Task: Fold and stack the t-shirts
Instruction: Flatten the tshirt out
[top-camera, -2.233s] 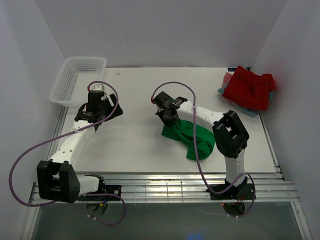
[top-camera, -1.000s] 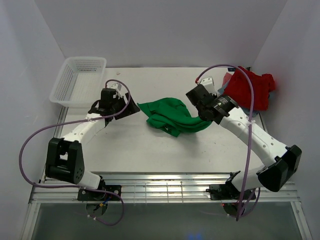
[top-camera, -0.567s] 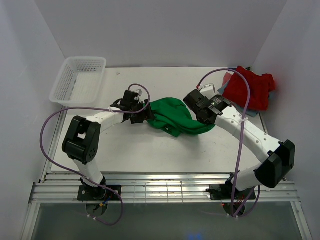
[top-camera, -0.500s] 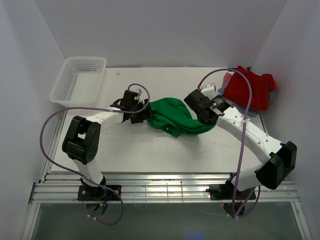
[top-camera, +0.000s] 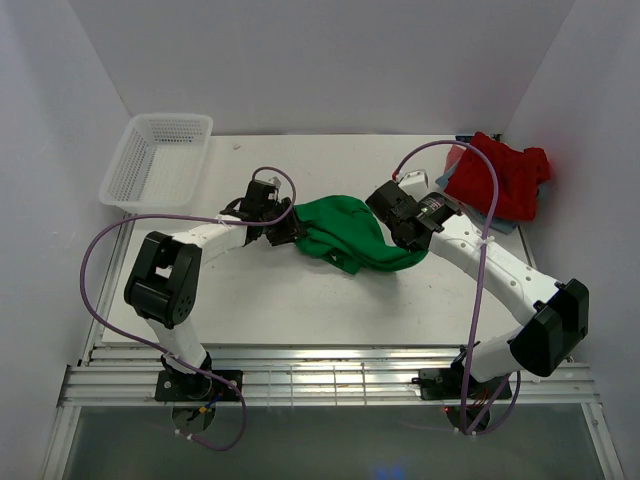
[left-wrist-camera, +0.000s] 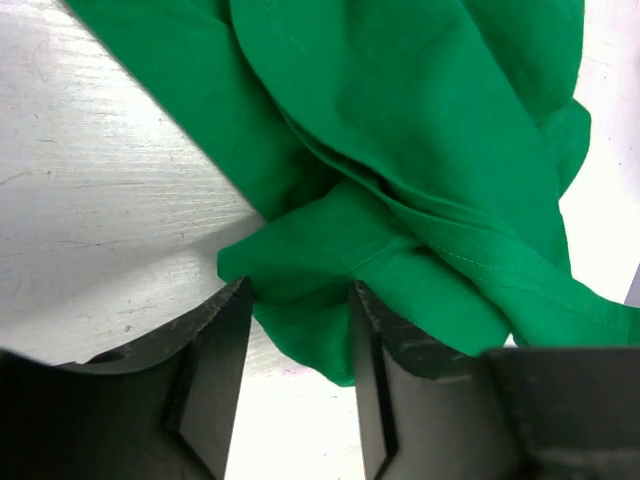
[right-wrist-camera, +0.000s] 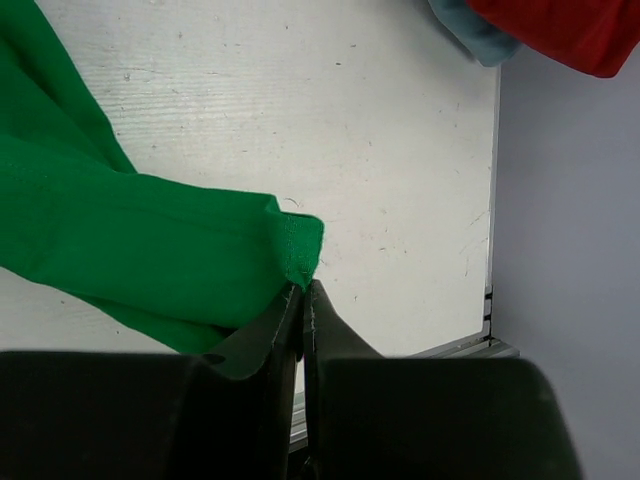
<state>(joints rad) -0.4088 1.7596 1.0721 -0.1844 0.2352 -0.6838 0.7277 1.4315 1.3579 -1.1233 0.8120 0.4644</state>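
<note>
The crumpled green t-shirt (top-camera: 345, 235) lies mid-table between both arms. My left gripper (top-camera: 290, 228) is at its left edge; in the left wrist view its jaws (left-wrist-camera: 298, 290) stand apart with a folded corner of the green cloth (left-wrist-camera: 400, 150) between them, not pinched. At the shirt's right end, my right gripper (top-camera: 400, 222) is shut on the stitched hem of the green cloth (right-wrist-camera: 130, 250), pinching it at the fingertips (right-wrist-camera: 304, 285). The red t-shirt (top-camera: 498, 178) lies crumpled at the back right on a blue-grey one (top-camera: 455, 160).
A white mesh basket (top-camera: 160, 160) stands at the back left corner. White walls close in the table on three sides. In the right wrist view the red t-shirt (right-wrist-camera: 560, 25) and blue-grey cloth (right-wrist-camera: 480, 35) sit by the right wall.
The left gripper moved right to the green t-shirt's left edge and its jaws have narrowed around a fold. The right gripper keeps its hold on the hem, lifted higher and well to the right.
</note>
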